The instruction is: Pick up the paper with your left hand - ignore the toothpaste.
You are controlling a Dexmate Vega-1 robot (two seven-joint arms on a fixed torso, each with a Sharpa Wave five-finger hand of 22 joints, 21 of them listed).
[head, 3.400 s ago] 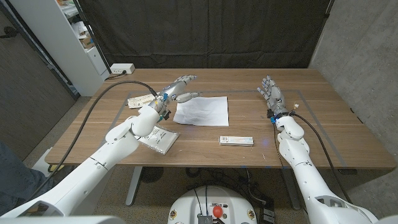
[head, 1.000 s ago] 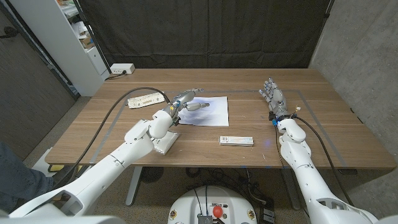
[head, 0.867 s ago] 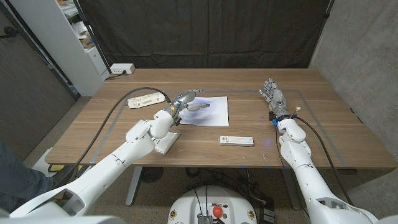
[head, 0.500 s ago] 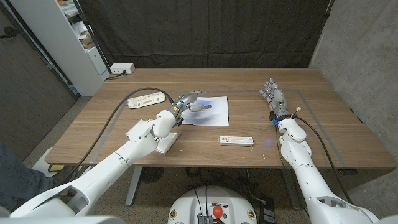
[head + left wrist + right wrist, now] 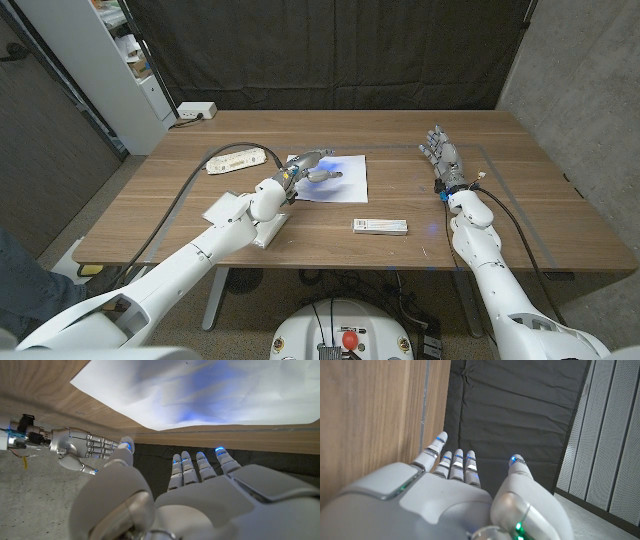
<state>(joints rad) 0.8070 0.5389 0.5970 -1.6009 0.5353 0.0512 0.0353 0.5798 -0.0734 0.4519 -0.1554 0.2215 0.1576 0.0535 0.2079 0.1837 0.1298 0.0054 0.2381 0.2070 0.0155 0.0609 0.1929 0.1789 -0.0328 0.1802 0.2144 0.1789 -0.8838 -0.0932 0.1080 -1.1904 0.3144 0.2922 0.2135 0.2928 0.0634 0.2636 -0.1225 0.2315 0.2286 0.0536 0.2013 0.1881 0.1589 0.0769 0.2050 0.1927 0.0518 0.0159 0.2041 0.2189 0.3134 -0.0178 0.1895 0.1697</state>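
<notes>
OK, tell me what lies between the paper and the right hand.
Bare wooden table in the head view: nothing between the paper and the right hand.

The brown wooden table (image 5: 150, 200) carries a white power strip (image 5: 235, 158) near its far left corner, with the left arm's black cable (image 5: 180, 205) curving past it toward the near edge. A white flat packet (image 5: 258, 228) lies near the table's front left. Behind the table hangs a black curtain (image 5: 330, 50); a white shelf unit (image 5: 120, 60) stands beyond its far left corner, a white socket box (image 5: 195, 111) just beside that corner.
</notes>
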